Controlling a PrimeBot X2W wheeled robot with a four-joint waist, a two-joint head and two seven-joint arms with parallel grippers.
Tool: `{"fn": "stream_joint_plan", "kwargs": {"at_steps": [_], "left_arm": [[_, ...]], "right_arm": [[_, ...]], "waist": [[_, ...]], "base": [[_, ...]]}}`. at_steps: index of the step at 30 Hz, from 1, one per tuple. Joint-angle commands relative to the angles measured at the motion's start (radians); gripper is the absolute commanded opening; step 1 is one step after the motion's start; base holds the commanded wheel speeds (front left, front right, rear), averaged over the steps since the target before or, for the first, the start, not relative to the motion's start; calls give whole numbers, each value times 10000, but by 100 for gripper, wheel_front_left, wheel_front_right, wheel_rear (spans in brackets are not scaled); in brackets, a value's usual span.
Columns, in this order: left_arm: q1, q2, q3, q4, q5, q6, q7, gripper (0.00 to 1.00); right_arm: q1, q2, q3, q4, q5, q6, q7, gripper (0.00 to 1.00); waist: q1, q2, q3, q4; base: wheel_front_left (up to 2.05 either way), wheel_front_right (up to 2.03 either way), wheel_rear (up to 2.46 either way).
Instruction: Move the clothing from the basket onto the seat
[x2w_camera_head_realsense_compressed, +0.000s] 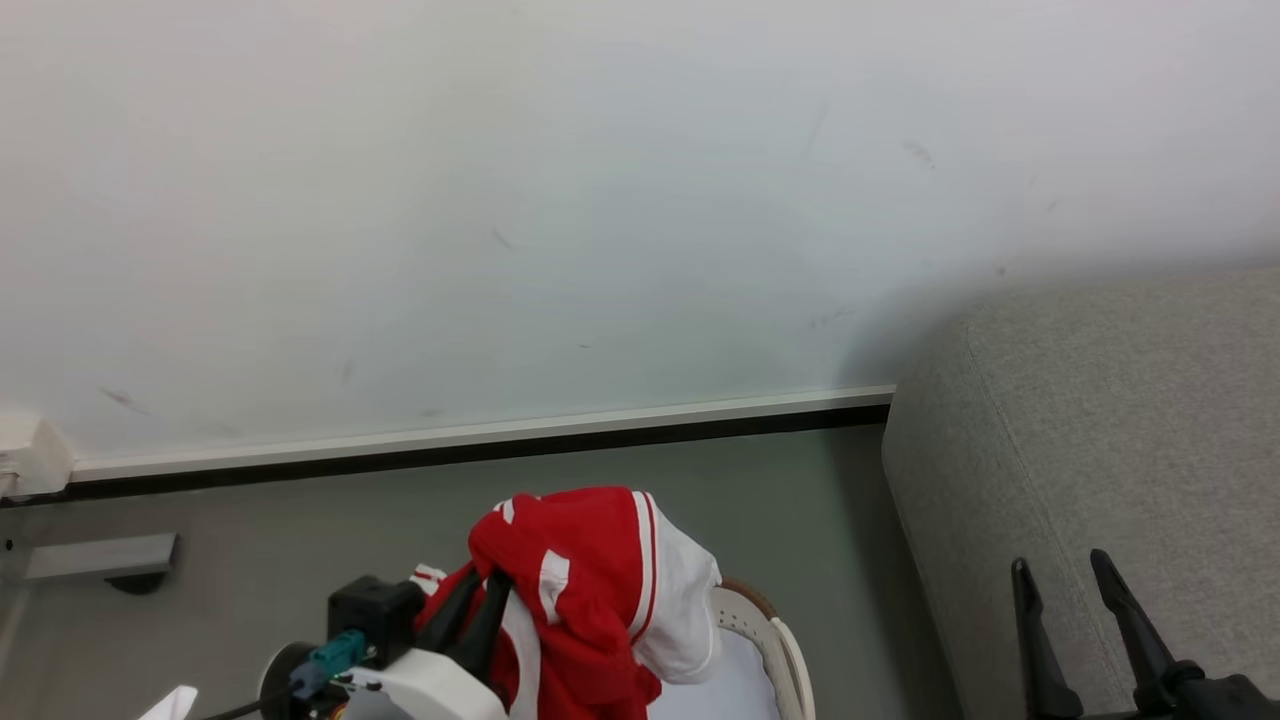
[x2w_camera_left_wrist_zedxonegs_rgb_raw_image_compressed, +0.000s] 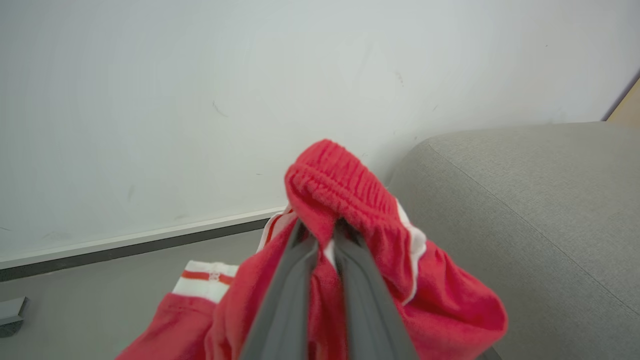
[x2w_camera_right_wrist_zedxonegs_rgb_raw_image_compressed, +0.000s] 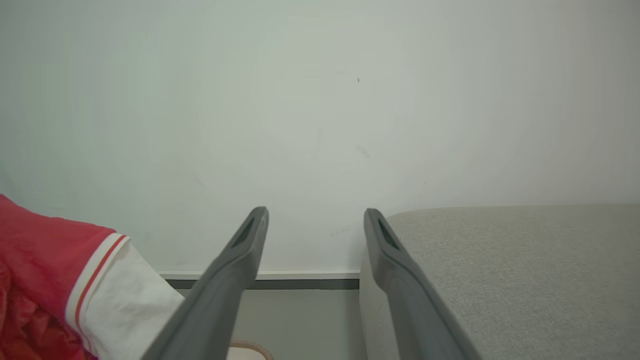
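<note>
One bunch of red clothing (x2w_camera_head_realsense_compressed: 590, 590) hangs over the basket (x2w_camera_head_realsense_compressed: 788, 652), pinched tight in the left gripper (x2w_camera_head_realsense_compressed: 485, 588). Beside the basket stands the grey seat (x2w_camera_head_realsense_compressed: 1100, 450), where the right gripper (x2w_camera_head_realsense_compressed: 1060, 565) hovers, fingers apart.

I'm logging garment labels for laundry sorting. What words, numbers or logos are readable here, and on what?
No text is readable.
On the clothing, a tiny mark on the striped cuff is too small to read.
The sofa, basket and wall show no print.
</note>
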Motion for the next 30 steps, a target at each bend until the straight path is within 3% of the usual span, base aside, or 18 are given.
{"fn": "stream_joint_plan", "kwargs": {"at_steps": [1,9,21,30], "left_arm": [[58,122,30,-120,-15,27,0,0],[-182,206,-74,-517,64,23,214,0],[-496,140,-517,-1003,213,-107,587,0],[-817,-155,-1131,-1127,403,-323,816,0]], "right_arm": [[-7,-40,118,4,-82,-21,8,100],[-501,-391,1285,-239,-285,-21,8,100],[-2753,-2263,5961,-74,1005,-21,406,100],[-4118,-2182,7930,696,2120,-21,429,100]], "waist": [[1,-1,23,-19],[1,-1,40,-54],[1,-1,-1,-39],[1,-1,3,245]], "base": [[0,0,0],[0,0,0],[0,0,0],[0,0,0]]}}
